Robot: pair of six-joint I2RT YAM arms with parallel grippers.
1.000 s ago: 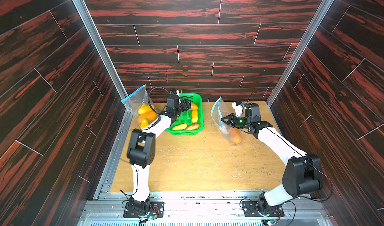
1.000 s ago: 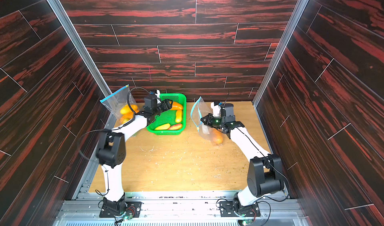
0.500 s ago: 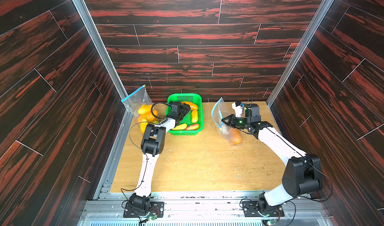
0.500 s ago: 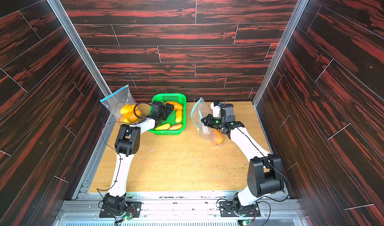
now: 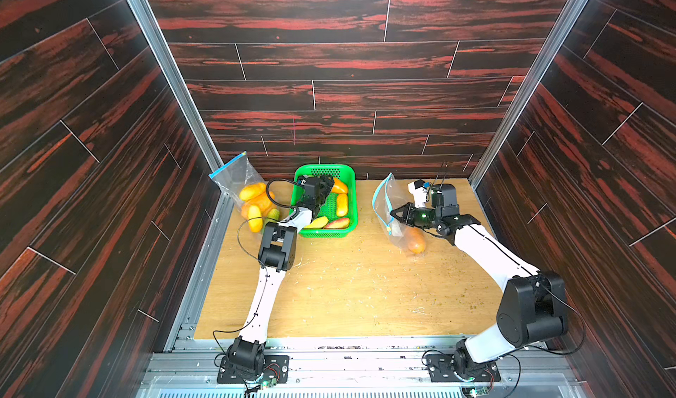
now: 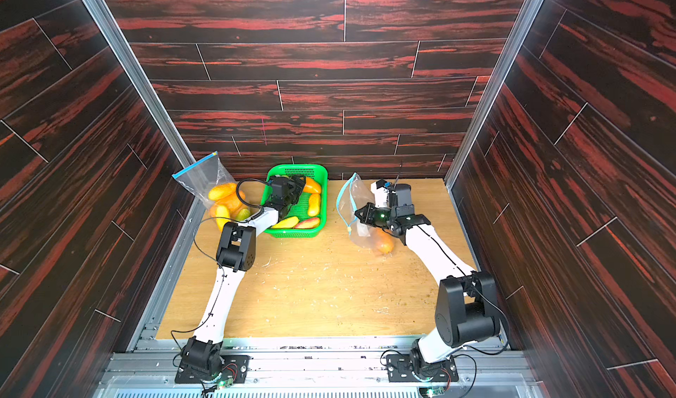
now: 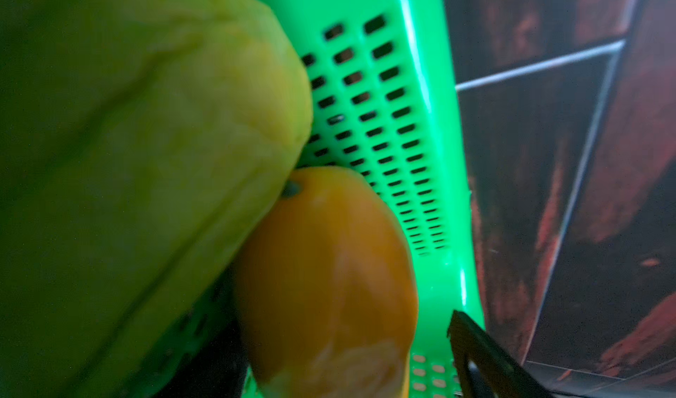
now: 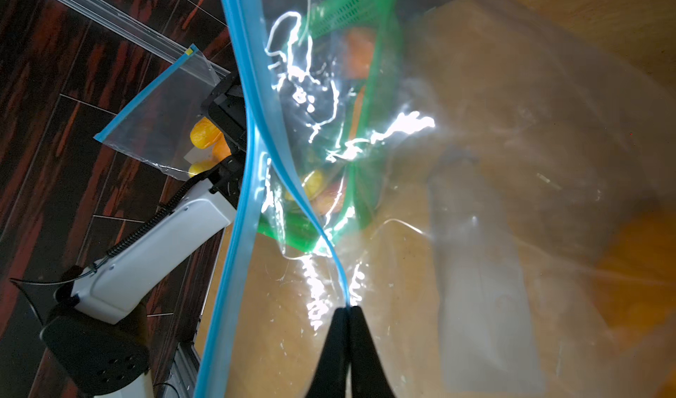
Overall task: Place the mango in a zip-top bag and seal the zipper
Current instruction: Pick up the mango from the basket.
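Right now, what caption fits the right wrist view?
The right gripper pinches the open bag at its blue zipper; a mango lies inside.

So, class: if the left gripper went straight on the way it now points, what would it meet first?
Probably the orange mango in the green basket: it lies straight ahead of the left gripper. The yellow-green mango beside it is close too; depth is unclear, so it might touch first.

A glossy, crinkled clear-plastic zip-top bag [image 5: 398,198] at one o'clock and a shiny perforated plastic basket [image 5: 329,232] of smooth, waxy mangoes [image 5: 342,204] at twelve sit on a matt, scuffed wooden table [image 5: 347,286].
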